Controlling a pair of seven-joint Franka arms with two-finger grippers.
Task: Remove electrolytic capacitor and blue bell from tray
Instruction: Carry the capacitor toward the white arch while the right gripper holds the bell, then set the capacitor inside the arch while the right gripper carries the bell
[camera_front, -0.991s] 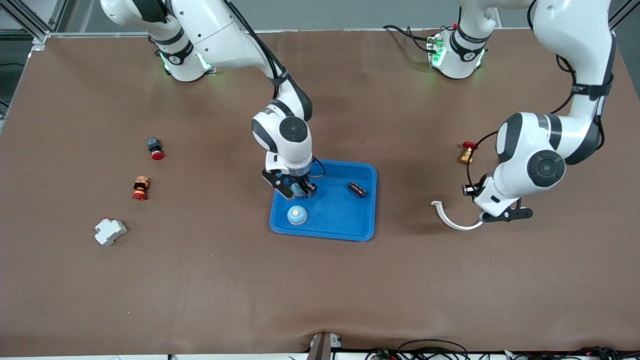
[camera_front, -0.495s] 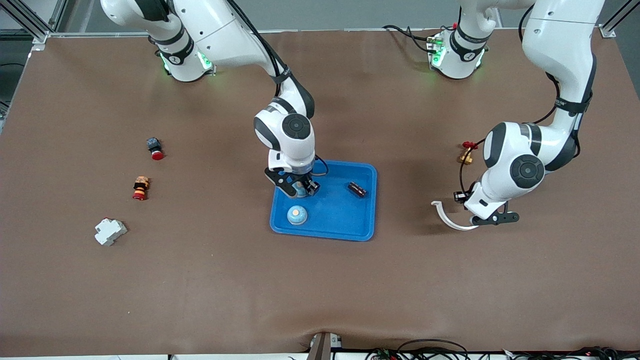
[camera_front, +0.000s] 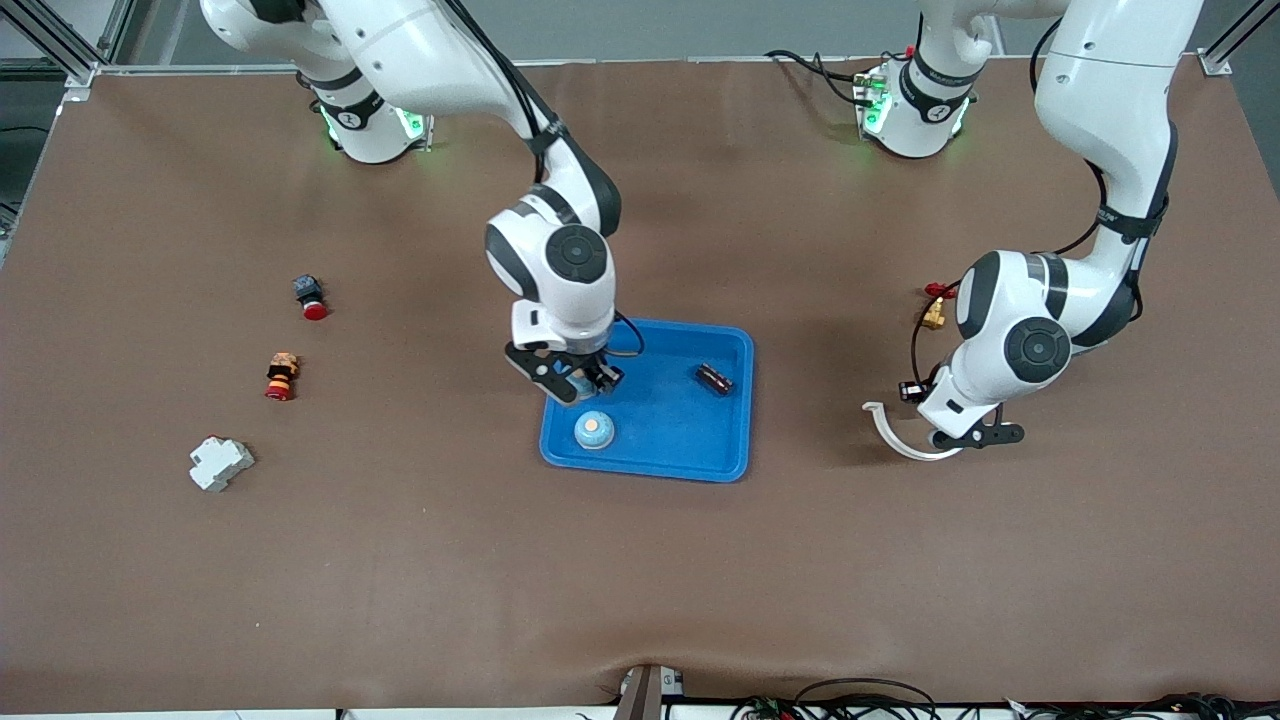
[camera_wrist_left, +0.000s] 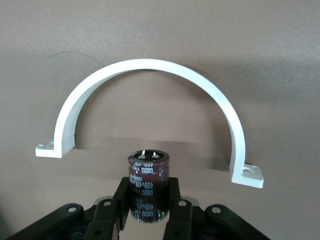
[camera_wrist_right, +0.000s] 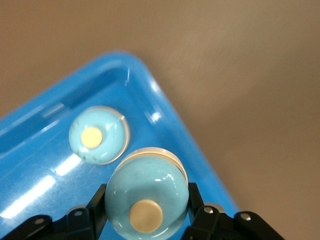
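My right gripper (camera_front: 577, 386) is shut on a light-blue bell (camera_wrist_right: 146, 197) and holds it over the blue tray (camera_front: 680, 455), at the tray's edge toward the right arm's end. A second light-blue bell (camera_front: 593, 430) sits in the tray, also seen in the right wrist view (camera_wrist_right: 98, 135). A dark capacitor (camera_front: 714, 378) lies in the tray. My left gripper (camera_front: 972, 436) is shut on another dark capacitor (camera_wrist_left: 148, 185) just above the table, next to a white half-round clamp (camera_front: 898, 435).
A brass valve with a red handle (camera_front: 934, 308) lies near the left arm. Toward the right arm's end lie a black-and-red button (camera_front: 309, 296), an orange-and-red part (camera_front: 281, 376) and a white breaker (camera_front: 220, 463).
My right gripper has risen with its bell. My left gripper has come down with its capacitor toward the table.
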